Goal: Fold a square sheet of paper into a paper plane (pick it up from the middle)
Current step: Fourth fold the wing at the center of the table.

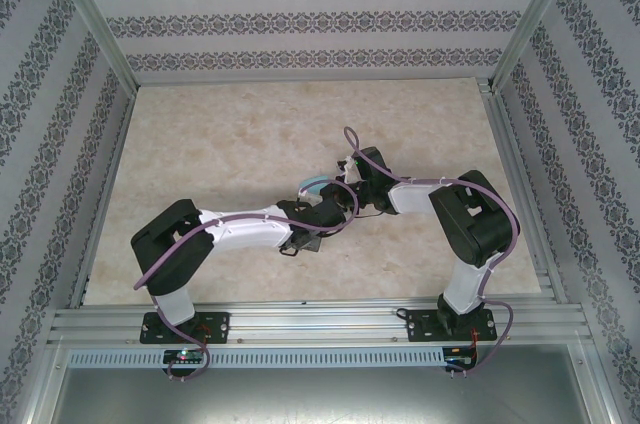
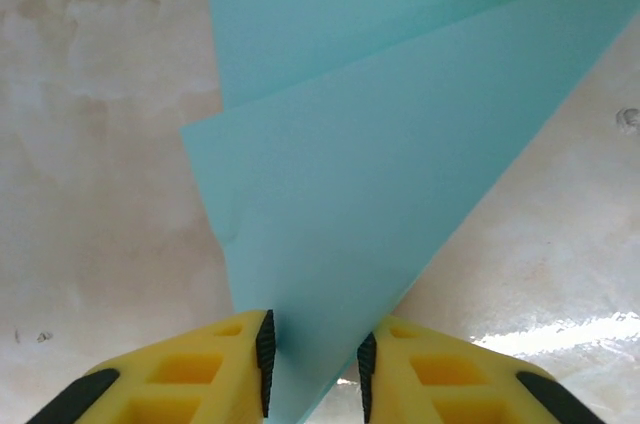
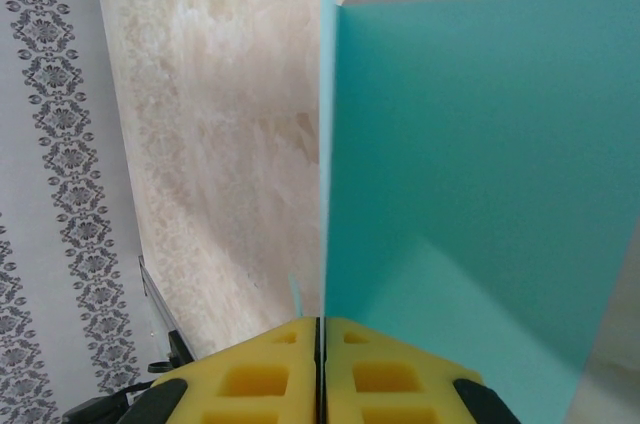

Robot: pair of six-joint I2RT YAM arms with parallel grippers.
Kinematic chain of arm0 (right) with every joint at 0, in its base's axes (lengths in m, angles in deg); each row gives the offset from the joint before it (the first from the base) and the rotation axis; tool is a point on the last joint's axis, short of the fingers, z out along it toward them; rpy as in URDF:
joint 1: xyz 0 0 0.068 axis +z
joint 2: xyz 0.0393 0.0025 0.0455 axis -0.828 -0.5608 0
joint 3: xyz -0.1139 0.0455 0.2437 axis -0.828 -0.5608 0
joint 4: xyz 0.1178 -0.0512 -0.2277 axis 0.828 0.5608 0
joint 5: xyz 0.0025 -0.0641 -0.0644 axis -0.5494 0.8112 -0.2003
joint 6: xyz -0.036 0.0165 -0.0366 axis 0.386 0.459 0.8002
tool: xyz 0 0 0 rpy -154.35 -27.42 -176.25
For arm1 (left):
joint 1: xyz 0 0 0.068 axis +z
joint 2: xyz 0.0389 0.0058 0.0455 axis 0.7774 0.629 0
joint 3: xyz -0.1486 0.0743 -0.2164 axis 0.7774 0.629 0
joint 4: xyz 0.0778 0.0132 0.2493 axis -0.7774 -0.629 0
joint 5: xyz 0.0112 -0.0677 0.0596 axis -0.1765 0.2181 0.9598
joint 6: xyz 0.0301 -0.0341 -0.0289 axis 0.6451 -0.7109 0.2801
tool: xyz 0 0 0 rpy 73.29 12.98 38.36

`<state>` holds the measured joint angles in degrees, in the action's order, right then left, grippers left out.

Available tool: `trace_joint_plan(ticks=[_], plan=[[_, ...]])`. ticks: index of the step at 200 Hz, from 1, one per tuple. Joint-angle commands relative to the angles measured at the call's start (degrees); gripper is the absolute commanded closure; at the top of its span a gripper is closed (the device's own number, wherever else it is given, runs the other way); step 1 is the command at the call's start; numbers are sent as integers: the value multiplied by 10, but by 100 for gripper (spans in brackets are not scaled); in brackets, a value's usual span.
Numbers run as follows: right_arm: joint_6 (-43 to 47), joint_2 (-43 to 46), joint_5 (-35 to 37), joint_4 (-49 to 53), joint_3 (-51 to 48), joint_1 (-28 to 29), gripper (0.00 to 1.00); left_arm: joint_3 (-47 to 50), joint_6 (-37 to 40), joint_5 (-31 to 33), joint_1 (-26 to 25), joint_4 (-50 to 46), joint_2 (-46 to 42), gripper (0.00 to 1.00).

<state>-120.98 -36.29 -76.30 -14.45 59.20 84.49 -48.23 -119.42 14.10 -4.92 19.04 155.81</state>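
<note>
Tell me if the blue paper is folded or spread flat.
Folded: the paper shows overlapping layers with a slanted edge, pinched by the right gripper.

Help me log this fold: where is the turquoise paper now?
In the top view the partly folded turquoise paper is over the table centre, pinched edge-on in the right pincer, a corner between the open fingers of the left pincer.

No legible text, no labels, brands, numbers or signs

paper plane [image 3: 470, 194] in right gripper [image 3: 320, 324], left gripper [image 2: 315, 349] around
</note>
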Motion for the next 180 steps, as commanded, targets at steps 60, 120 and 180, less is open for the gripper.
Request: trace_joint_plan(ticks=[60, 120, 180], plan=[[-8, -9, -4, -19, -6, -4, 86, 1, 12, 3, -9, 9, 8, 88], [7, 62, 13, 15, -29, -27, 67, 23, 39, -68, 16, 59, -14, 96], [45, 183, 80, 93, -84, -41, 58, 112, 52, -273, 97, 211, -69, 96]])
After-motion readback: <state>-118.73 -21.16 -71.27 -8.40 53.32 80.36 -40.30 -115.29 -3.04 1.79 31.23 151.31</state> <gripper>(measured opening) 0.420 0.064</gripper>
